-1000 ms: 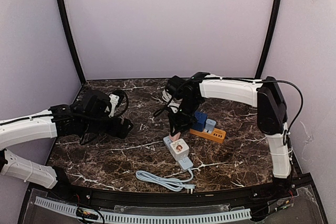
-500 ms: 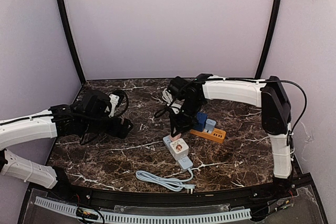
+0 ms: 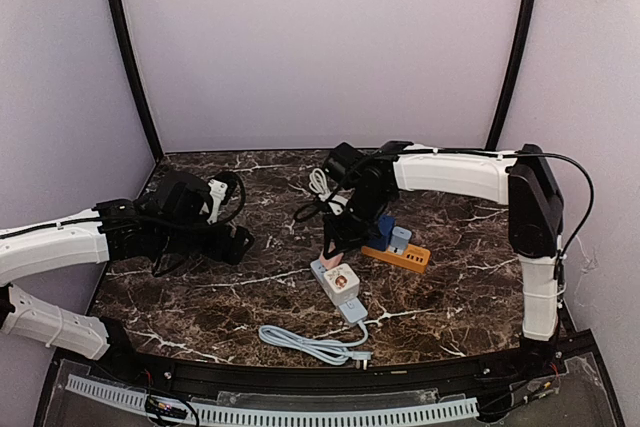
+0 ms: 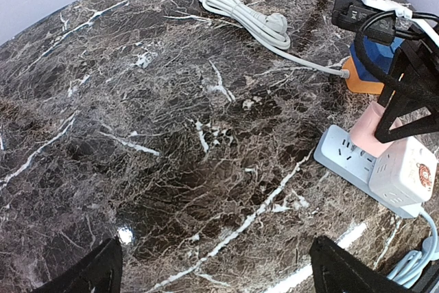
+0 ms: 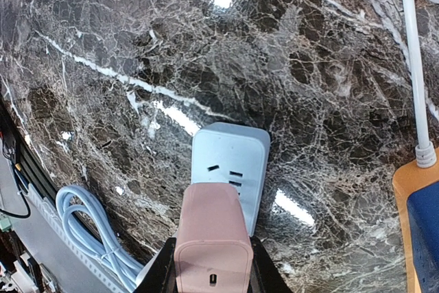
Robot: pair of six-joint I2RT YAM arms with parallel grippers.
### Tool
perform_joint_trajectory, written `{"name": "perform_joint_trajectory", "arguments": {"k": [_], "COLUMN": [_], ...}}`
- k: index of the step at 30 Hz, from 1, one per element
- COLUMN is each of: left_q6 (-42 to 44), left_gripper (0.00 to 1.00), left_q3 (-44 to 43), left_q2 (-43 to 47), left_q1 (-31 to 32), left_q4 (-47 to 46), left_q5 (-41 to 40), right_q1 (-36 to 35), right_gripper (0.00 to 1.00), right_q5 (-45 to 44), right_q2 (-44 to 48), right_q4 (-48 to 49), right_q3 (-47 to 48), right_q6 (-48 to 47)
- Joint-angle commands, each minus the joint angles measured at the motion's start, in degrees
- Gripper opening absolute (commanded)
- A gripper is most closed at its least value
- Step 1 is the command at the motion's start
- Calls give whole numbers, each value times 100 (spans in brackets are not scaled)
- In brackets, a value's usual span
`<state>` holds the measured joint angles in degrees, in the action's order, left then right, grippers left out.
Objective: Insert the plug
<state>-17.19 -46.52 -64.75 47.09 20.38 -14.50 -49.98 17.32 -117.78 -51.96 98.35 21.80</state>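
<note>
My right gripper [image 3: 341, 243] is shut on a pink plug block [image 5: 211, 238], holding it upright on the pale blue power strip [image 5: 230, 167]. The strip's free socket holes [image 5: 225, 169] show just beyond the plug. In the top view the pink plug [image 3: 333, 251] stands at the strip's far end [image 3: 322, 269], next to a white cube adapter [image 3: 341, 282]. The left wrist view shows the same plug [image 4: 378, 128], strip [image 4: 343, 159] and cube [image 4: 406, 173]. My left gripper [image 3: 243, 244] is open and empty over bare marble, well left of the strip; its fingertips [image 4: 89, 272] show at the bottom corners.
An orange power strip [image 3: 398, 256] with a blue adapter [image 3: 381, 228] and a grey one [image 3: 399, 238] lies right of the pale strip. A coiled white cable [image 4: 236, 12] lies behind. The pale strip's blue cord [image 3: 318, 345] is bundled near the front edge.
The right arm has shifted slightly right and its wrist has turned a little; the pink plug stays on the strip. The left arm has not moved.
</note>
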Motion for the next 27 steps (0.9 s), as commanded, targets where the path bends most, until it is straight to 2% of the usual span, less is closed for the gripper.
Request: {"name": "perform_joint_trajectory", "arguments": {"k": [1,27], "left_q6": [-5,-13], "left_gripper": [96,96], "left_q3": [127,187], "left_q2": [14,-33], "left_q1": [-25,-25], "left_q4": [124,106], "left_q5": [9,31], "right_q1": [10,128], "right_gripper": [0,0], "right_q5": [58,-299], "right_q2": [-140,-352], "right_q4": [161,268], "right_q3": [137,176], "right_q6": [99,149]}}
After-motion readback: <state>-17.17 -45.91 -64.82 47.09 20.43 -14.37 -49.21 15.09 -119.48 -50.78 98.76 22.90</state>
